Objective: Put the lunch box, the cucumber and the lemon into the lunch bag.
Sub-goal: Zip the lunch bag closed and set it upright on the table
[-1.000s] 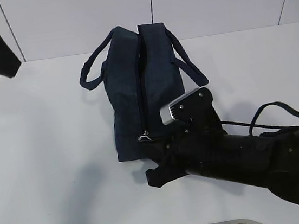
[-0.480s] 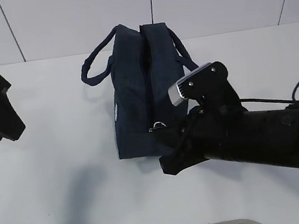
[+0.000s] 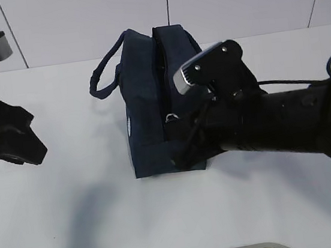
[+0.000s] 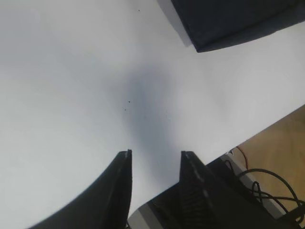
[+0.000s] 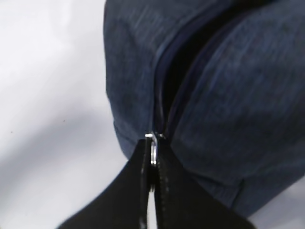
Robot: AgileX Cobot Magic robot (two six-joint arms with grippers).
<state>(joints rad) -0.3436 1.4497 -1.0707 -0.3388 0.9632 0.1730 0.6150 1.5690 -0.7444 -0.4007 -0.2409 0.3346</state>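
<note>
At the centre of the exterior frame the lunch bag (image 3: 151,101) is standing on the white table (image 3: 74,220), its zipper line running from the lower middle toward the top of the frame. The right gripper (image 5: 151,164) is pinching the metal ring pull (image 5: 152,148) at the near end of that line, jaws pressed together on it. The open seam is lying straight ahead of the claw along the bag's long axis, so any pull will probably be following that line. The left gripper (image 4: 155,160), far left, is hanging part-open and empty, well apart from the bag.
</note>
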